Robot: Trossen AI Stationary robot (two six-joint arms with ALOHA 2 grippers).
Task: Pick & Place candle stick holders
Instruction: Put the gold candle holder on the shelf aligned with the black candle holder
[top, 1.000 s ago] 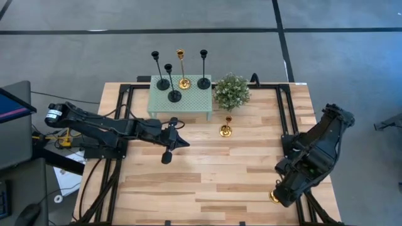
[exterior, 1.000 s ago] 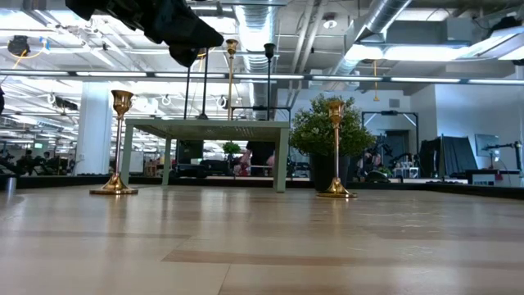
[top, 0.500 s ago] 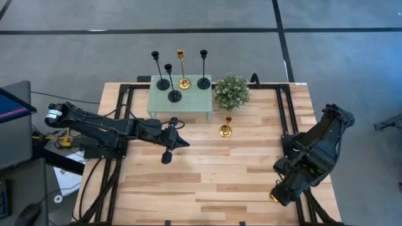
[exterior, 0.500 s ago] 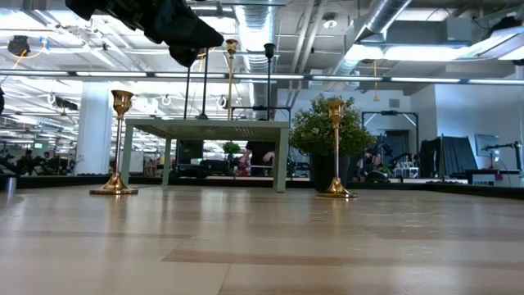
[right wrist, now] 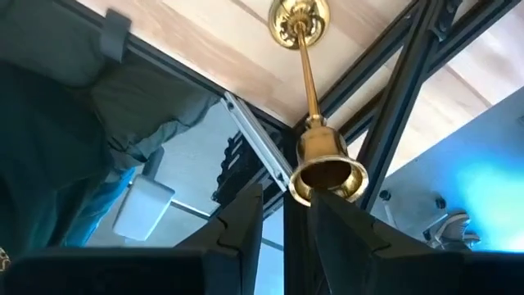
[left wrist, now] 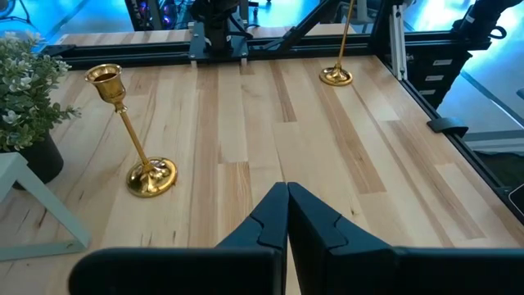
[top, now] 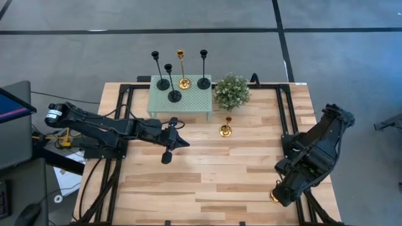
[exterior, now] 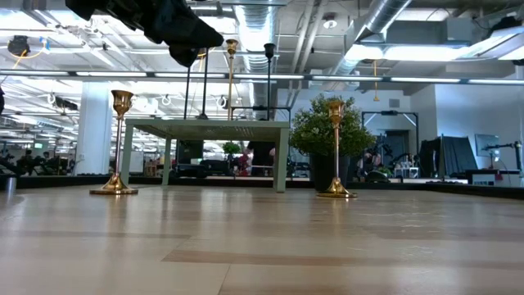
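On the mint-green little table (top: pixel 188 100) at the far side of the wooden table (top: pixel 207 169) stand 4 holders: 3 black candle stick holders (top: pixel 174 95) and 1 gold holder (top: pixel 183 82) among them; the bushy potted plant (top: pixel 232 91) sits just right of the little table. A second gold candle stick holder (top: pixel 226 130) stands upright on the wood just near of the plant, apart from it; the left wrist view shows it (left wrist: pixel 147 174) beside the plant pot. A third gold holder (top: pixel 274 196) stands at the near right corner, mostly hidden under the right arm; the right gripper (right wrist: pixel 285 215) hovers directly over its top cup (right wrist: pixel 326 170), fingers parted with a narrow gap, the cup between and just beyond the tips, not clasped. The left gripper (left wrist: pixel 287 215) hangs above the middle-left of the table, near of the little table, its fingers pressed together and holding nothing.
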